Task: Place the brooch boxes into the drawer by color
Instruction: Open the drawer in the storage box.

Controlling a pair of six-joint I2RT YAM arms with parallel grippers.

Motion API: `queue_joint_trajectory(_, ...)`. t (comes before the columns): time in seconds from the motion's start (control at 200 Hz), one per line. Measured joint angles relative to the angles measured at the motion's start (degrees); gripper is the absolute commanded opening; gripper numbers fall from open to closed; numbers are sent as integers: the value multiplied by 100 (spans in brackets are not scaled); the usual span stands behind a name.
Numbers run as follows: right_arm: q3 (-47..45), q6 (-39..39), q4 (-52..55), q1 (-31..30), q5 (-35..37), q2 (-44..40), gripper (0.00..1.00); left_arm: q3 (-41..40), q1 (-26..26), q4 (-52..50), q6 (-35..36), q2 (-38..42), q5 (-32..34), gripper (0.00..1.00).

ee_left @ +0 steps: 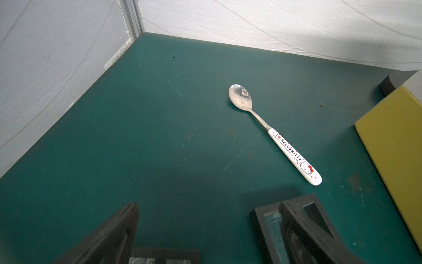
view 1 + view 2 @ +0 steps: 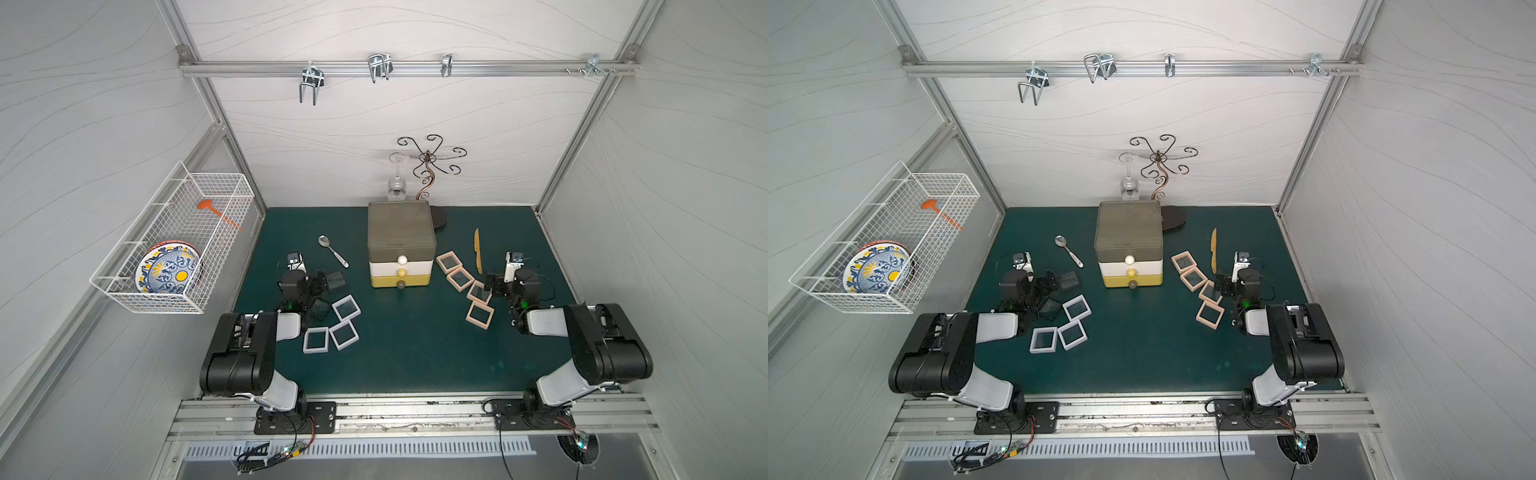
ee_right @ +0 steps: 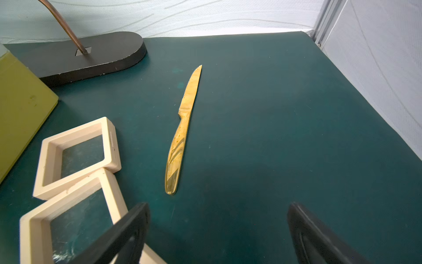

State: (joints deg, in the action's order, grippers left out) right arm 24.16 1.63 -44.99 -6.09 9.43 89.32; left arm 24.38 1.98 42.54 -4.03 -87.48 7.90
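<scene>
On the left wall hung a wire basket (image 2: 174, 232) with a patterned plate (image 2: 168, 272) standing in it. My left tool (image 1: 210, 205) sat low over the green bench (image 2: 415, 357), released, jaws spread wide with nothing between them. Two black brooch boxes (image 2: 334, 280) showed just beside it; in the left wrist view one finger (image 1: 303, 228) overlapped the frame of one of them, though I could not tell whether it touched. Next came three white brooch boxes (image 2: 346, 307), lying flat in a loose cluster. A spoon (image 2: 332, 251) with a white handle lay farther back. The drawer (image 2: 401, 245) stood mid-bench with all three tiers pushed in, knobs facing me, and a curly metal stand (image 2: 428, 166) rose behind it. Right of the drawer, four peach brooch boxes (image 2: 460, 279) ran in a slanting row, neighbours touching or nearly so. A gold knife (image 3: 180, 137) lay beside the row. My right tool (image 3: 218, 205) hovered at the row's near end, also released and grasping nothing
</scene>
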Motion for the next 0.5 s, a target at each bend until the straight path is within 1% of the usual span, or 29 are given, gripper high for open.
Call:
queue_joint_trajectory(0.295, 0, 2, 0, 52, -76, 0, 99, 0, 0, 0, 149, -48, -367, 100)
queue_joint_trajectory(0.5, 0, 7, -2, 98, -168, -2, 99, 35, 11, -122, 173, -24, -417, 100)
